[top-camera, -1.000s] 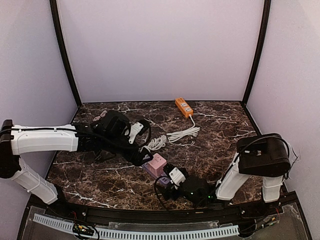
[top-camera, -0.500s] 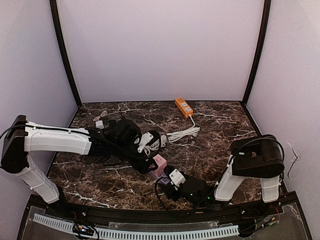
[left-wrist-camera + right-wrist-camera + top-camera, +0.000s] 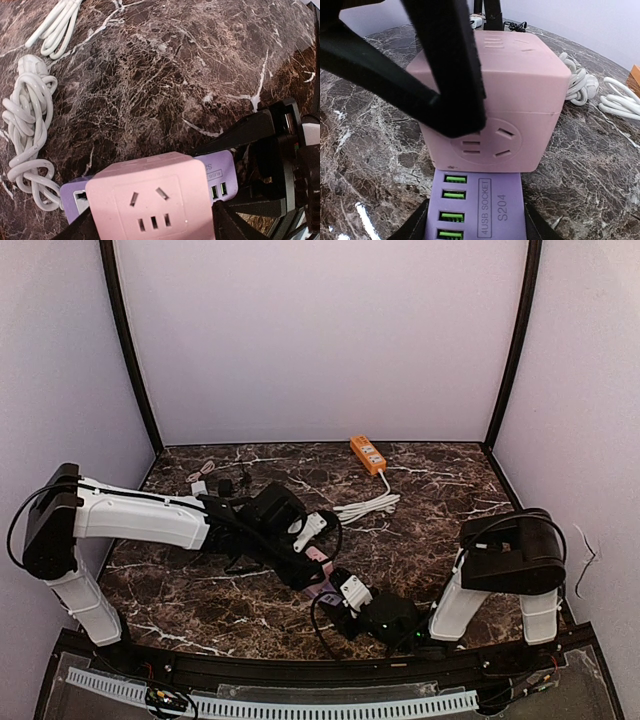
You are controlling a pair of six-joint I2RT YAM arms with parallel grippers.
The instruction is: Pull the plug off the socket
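On the marble surface (image 3: 450, 520), our left claw (image 3: 155, 226) has swung in, narrowing around the pink plug (image 3: 150, 200) between its jaws; our right claw (image 3: 476, 228) narrows on the purple socket (image 3: 475, 210) just beneath. Whether either grips yet we cannot tell; the pull looks near.

My left arm (image 3: 140, 520): white links, black joints, cable loop (image 3: 10, 530) at 9 o'clock; left gripper (image 3: 305, 566) black.

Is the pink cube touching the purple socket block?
Touching. In the right wrist view the pink cube sits straight on the purple socket block, with no gap between them.
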